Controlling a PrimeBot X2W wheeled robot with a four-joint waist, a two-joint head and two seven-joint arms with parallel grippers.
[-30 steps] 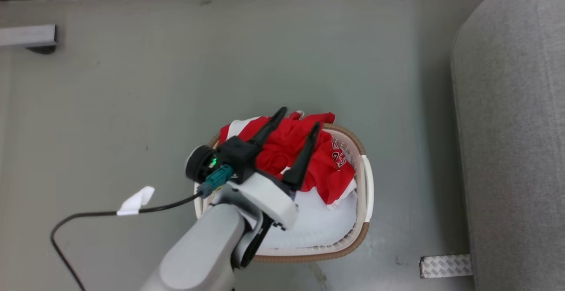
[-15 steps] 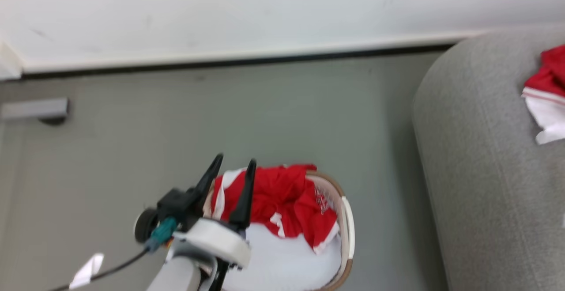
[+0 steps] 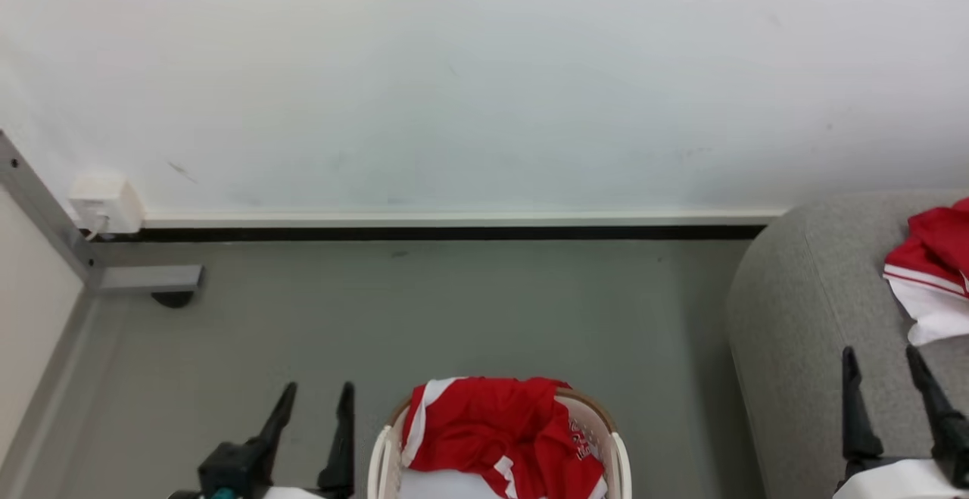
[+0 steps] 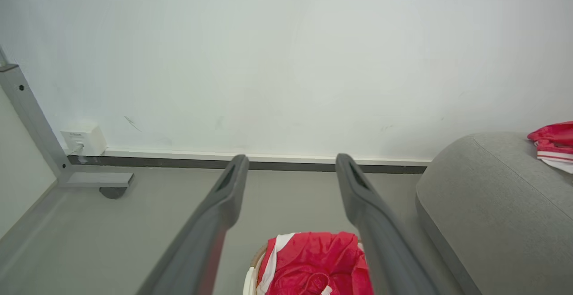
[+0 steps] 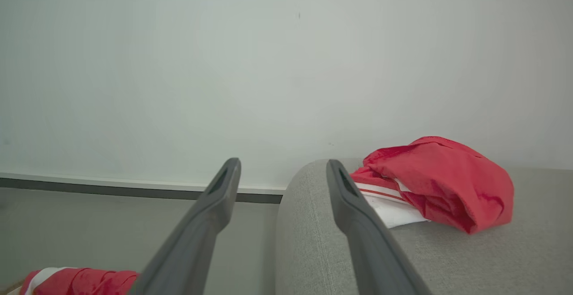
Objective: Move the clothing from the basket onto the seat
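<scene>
Inside the basket [image 3: 617,461], red clothing [image 3: 484,427] heaped, left of the basket the left gripper [image 3: 319,389] spread and empty, right of the basket the right gripper [image 3: 880,355] also spread, empty, near the seat [image 3: 795,332], another red garment [image 3: 927,257] lying on it

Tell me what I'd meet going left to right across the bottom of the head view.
left gripper → basket → seat

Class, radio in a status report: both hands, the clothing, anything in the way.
Left hand open, empty, beside the basket. Right hand open, empty, at the seat. Red clothing in basket; another red piece on seat. Bare floor between.
</scene>
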